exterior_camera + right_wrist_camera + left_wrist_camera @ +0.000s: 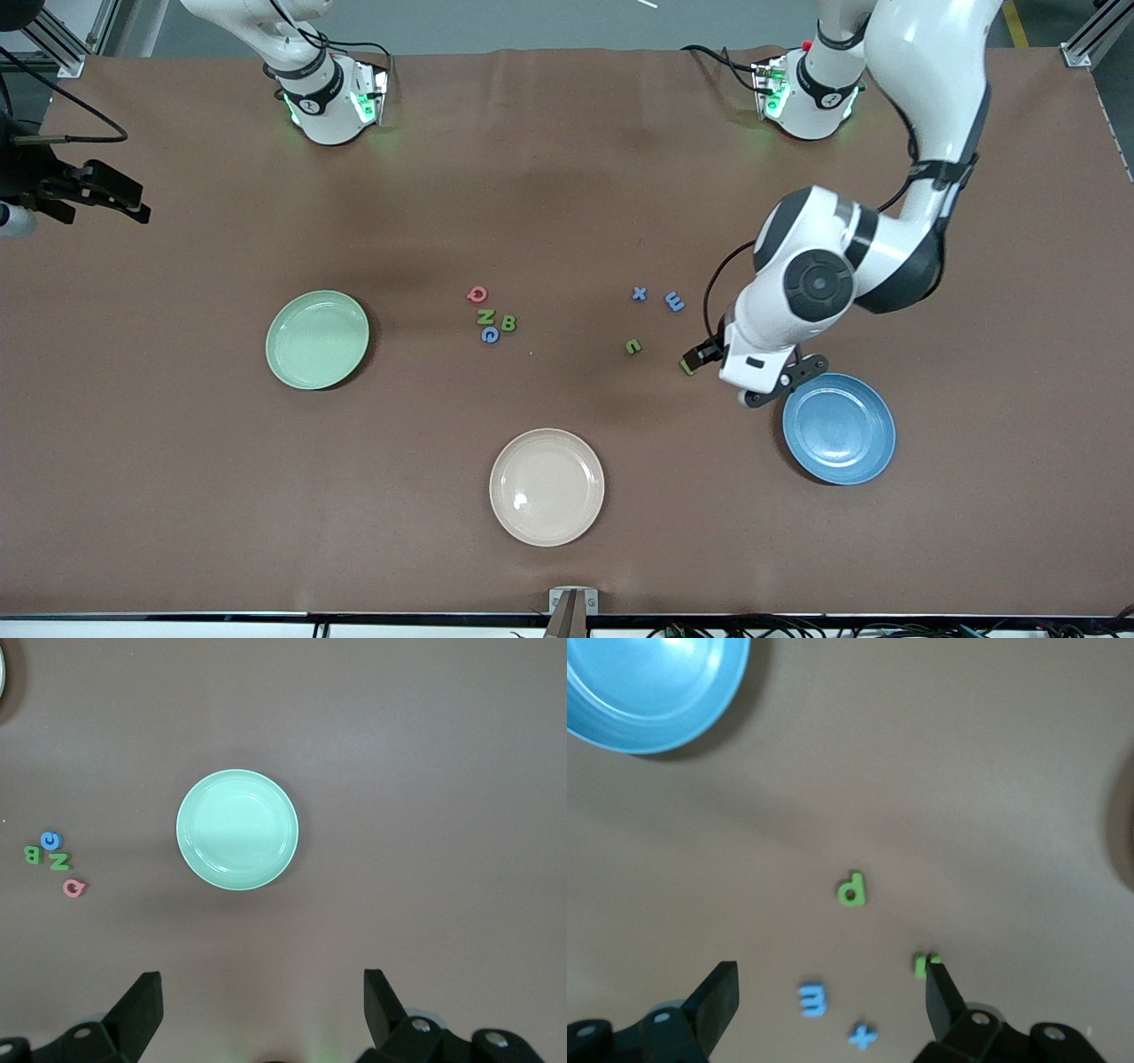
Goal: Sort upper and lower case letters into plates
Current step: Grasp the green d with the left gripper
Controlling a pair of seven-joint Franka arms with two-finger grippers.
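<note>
The pale green plate (317, 339) lies toward the right arm's end and also shows in the right wrist view (237, 830). The blue plate (838, 428) lies toward the left arm's end and shows in the left wrist view (651, 687). Red Q (477, 294), green N (485, 315), green B (508, 323) and blue G (490, 335) cluster mid-table. Blue x (639, 293), blue m (674, 301) and two small green letters (633, 346) (687, 366) lie nearer the blue plate. My left gripper (700, 357) (828, 992) hovers open and empty over these letters. My right gripper (115, 199) (261, 992) waits open and empty.
A cream-beige plate (547, 486) lies nearest the front camera, between the two other plates. The left arm's elbow and forearm (850, 257) hang over the table above the blue plate. Both arm bases stand at the table's edge farthest from the front camera.
</note>
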